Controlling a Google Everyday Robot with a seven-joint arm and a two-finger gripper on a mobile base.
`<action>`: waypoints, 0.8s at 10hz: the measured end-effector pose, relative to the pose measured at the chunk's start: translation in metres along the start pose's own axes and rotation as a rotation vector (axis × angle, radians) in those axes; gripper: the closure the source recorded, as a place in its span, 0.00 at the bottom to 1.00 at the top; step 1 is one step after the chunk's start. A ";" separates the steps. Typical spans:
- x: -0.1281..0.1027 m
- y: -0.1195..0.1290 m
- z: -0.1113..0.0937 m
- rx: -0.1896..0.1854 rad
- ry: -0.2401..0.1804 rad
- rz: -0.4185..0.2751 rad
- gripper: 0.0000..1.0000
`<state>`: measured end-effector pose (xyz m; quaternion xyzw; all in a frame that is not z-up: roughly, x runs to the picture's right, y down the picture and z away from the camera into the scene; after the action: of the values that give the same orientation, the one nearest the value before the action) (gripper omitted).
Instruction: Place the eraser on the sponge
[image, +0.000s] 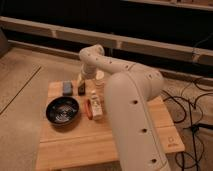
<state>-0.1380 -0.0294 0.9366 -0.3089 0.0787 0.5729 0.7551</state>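
The eraser, a small dark block, lies on the wooden table near its far left edge. Just left of it lies the blue-grey sponge, a little apart from it. My white arm bends over the table from the right, and the gripper hangs right above the eraser, still several centimetres over its top. The gripper hides part of the eraser.
A black bowl stands at the table's left, in front of the sponge. A white bottle with an orange piece lies just right of the bowl. The arm's big white body covers the table's right half. Cables lie on the floor at right.
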 end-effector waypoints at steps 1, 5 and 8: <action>-0.004 0.006 0.004 -0.006 0.012 -0.029 0.35; -0.005 0.006 0.031 0.006 0.100 -0.088 0.35; -0.002 -0.010 0.053 0.021 0.163 -0.064 0.35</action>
<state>-0.1424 -0.0029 0.9833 -0.3489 0.1362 0.5205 0.7673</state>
